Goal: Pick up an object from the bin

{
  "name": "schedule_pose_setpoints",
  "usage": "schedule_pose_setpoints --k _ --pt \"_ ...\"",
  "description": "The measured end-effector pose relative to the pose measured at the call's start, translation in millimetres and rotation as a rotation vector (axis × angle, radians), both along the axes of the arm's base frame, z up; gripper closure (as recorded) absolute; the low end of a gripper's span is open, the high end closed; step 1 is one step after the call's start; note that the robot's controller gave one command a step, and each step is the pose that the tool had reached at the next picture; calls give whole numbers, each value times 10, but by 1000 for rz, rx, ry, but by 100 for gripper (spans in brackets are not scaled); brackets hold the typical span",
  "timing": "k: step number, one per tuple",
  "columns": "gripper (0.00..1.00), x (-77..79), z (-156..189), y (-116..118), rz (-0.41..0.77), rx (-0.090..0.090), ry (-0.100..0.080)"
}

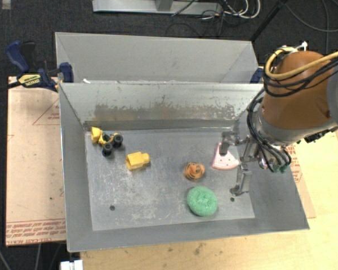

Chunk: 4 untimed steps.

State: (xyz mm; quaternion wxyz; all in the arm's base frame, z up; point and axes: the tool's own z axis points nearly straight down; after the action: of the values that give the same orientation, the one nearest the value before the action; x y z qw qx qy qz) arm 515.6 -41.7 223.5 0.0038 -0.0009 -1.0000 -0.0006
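Observation:
My gripper (pixel 231 170) hangs low over the right part of the bin floor, open, with one fingertip (pixel 224 147) near the back and the other fingertip (pixel 237 190) nearer the front. A pink and white wedge-shaped piece (pixel 225 161) lies on the floor in the gap between them, close to the rear finger; I cannot tell whether either finger touches it. Just left of it sits a small orange and brown round thing (pixel 194 171). A green round scrubby pad (pixel 203 201) lies in front of that, left of the front fingertip.
A yellow block (pixel 137 161) lies left of centre. A yellow toy with black wheels (pixel 105 139) sits near the back left corner. The arm's orange cover and cables loom over the bin's right wall.

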Motion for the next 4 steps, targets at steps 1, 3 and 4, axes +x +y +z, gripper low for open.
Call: schedule_pose_setpoints --k 1,3,4 --pt "0 15 46 2 2 -1 -9" --pt "0 -7 -789 289 -86 -1 -7" --pt "0 -1 -1175 309 -51 -1 -11"
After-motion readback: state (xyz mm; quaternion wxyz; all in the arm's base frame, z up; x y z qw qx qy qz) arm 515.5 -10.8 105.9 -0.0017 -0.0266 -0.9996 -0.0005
